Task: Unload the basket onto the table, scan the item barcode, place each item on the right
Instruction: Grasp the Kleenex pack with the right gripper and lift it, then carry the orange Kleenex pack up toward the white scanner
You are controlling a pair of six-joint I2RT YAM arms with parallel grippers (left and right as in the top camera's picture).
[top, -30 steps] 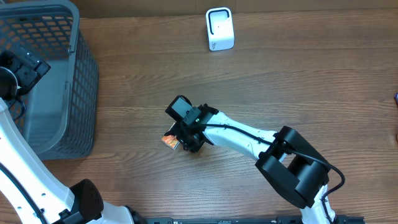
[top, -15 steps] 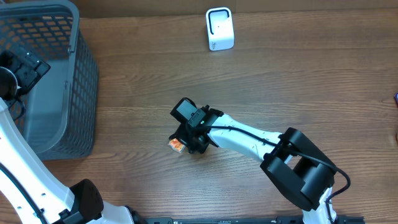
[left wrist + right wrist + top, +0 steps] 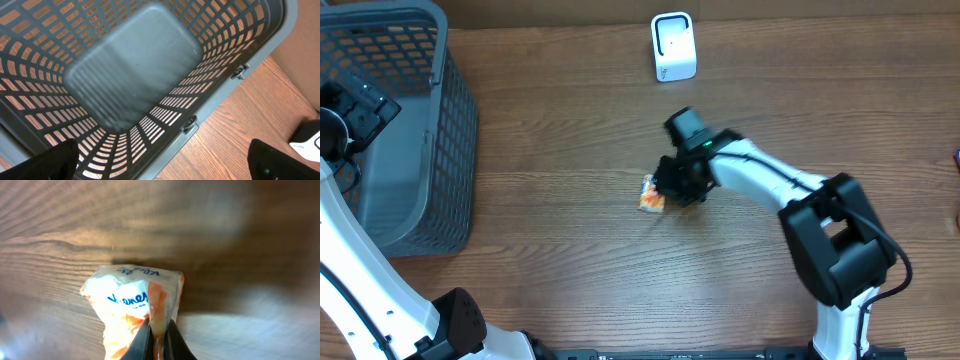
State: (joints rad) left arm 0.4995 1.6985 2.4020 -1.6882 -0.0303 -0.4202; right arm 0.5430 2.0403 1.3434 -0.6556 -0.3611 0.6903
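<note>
2 arms stand at a brown wood-grain table (image 3: 540,150), whose planks run side to side; a paler strip of wall or floor shows along the far edge.

At the far left, a grey mesh basket (image 3: 450,120) sits in the table's corner. The left arm (image 3: 350,250) rises from the near left edge and bends over the basket. Its wrist camera looks straight down into the basket. The left gripper (image 3: 165,167) is spread wide with nothing in it, and its 2 dark fingertips (image 3: 50,160) show at the bottom corners of that view.

Near the far edge, around the middle, a white scanner (image 3: 673,47) stands upright.

Nearer the camera and well apart from the scanner, about mid-table, is a small white and orange packet (image 3: 651,194) with blue writing. The right gripper (image 3: 672,185) is clenched on it, and the wrist view shows the fingertips (image 3: 142,342) pinching the packet's orange sealed edge. Whether the packet rests on the wood or hangs just above it cannot be told.

The right arm (image 3: 770,175) comes from the near right edge. It folds at a black elbow and stretches left, with its wrist angled down at the packet.
</note>
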